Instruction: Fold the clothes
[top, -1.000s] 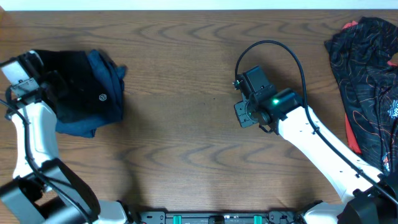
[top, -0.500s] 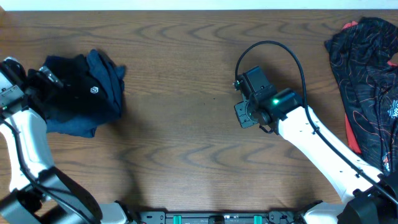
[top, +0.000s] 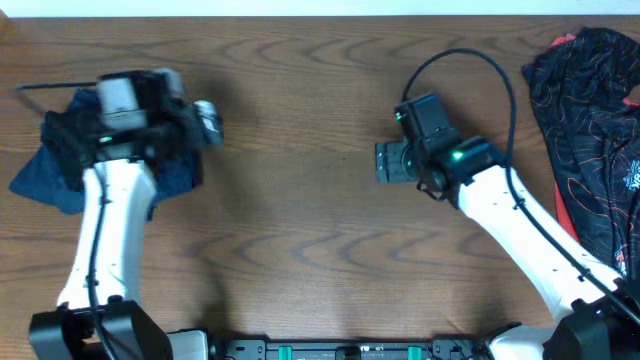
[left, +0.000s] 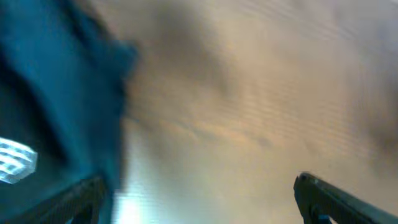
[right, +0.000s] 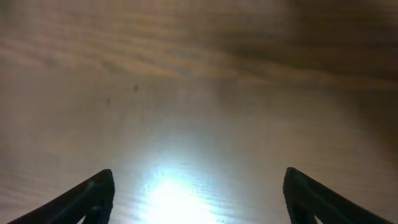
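Observation:
The clothes, a black shirt (top: 62, 135), lie bunched at the table's left end, partly under my left arm. In the overhead view my left gripper (top: 205, 122) sticks out past the pile's right edge. The blurred left wrist view shows my left gripper (left: 199, 193) open and empty above bare wood, with blue-looking fabric (left: 56, 93) at the left. My right gripper (top: 384, 162) hovers over the table's middle right. In its wrist view the right gripper (right: 199, 186) is open wide, with only wood between the fingers.
A dark blue garment (top: 38, 185) spreads out from under the black shirt at the left edge. A black garment with thin red lines (top: 590, 120) lies heaped at the far right. Bare wooden table (top: 300, 220) stretches between the two arms.
My left arm has swung from the table's left edge across the pile to its right side, and its jaws have opened. My right gripper has opened and shifted slightly up.

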